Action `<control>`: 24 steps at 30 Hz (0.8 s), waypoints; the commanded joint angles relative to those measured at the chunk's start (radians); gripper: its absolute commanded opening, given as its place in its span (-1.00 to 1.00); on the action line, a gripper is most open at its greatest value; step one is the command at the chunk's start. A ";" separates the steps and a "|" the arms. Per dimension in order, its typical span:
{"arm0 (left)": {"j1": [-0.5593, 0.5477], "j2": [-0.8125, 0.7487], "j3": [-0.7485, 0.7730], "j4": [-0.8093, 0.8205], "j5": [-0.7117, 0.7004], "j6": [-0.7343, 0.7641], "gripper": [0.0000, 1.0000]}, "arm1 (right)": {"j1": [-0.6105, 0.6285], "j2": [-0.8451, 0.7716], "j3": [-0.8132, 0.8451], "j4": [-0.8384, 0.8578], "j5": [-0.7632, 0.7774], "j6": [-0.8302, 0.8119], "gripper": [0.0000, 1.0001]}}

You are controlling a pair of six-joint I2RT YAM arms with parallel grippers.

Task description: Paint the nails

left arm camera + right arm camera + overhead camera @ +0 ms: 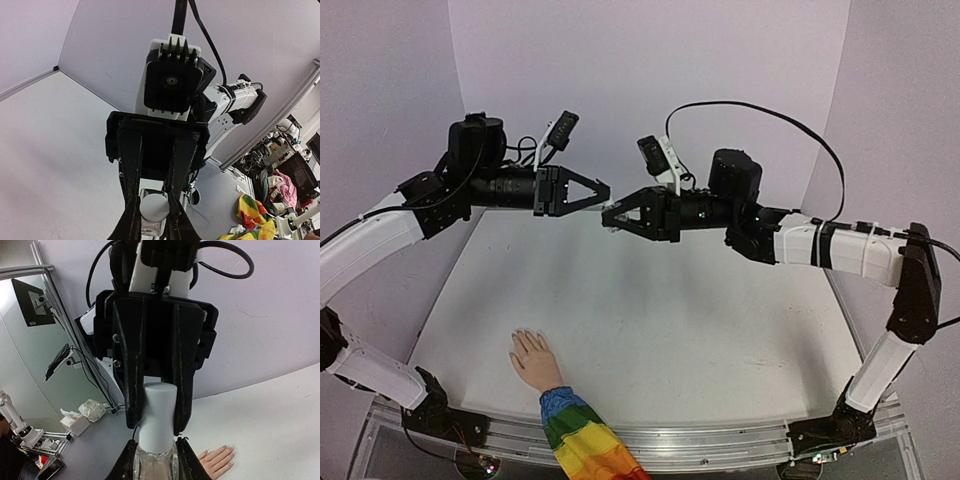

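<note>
- Watching mid-air, I see my left hand (603,192) clamped on the white cap (158,407);
- my right hand (611,216) grips the clear bottle (152,466);
- pale nails (525,334) rest on the surface (700,310).

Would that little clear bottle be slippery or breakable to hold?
Probably slippery: the bottle looks like smooth clear glass, so it is likely breakable if dropped. Its cap is round, so it might roll if laid down.
</note>
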 commanded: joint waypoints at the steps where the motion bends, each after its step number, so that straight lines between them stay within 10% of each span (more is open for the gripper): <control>1: 0.000 0.035 0.020 0.027 -0.027 0.061 -0.79 | -0.010 0.010 0.064 0.010 0.071 -0.083 -1.00; 5: 0.000 0.067 0.040 0.005 -0.128 0.087 -0.96 | -0.005 0.008 0.078 -0.149 0.335 -0.244 -1.00; 11: 0.002 0.130 0.079 -0.087 -0.455 0.012 -1.00 | 0.058 0.028 0.060 -0.234 1.242 -0.410 -1.00; 15: 0.011 0.205 0.151 -0.168 -0.503 0.002 -1.00 | 0.127 0.108 0.104 -0.175 1.565 -0.551 -1.00; 24: 0.025 0.254 0.216 -0.189 -0.460 -0.018 -1.00 | 0.160 0.084 0.057 -0.079 1.370 -0.593 -1.00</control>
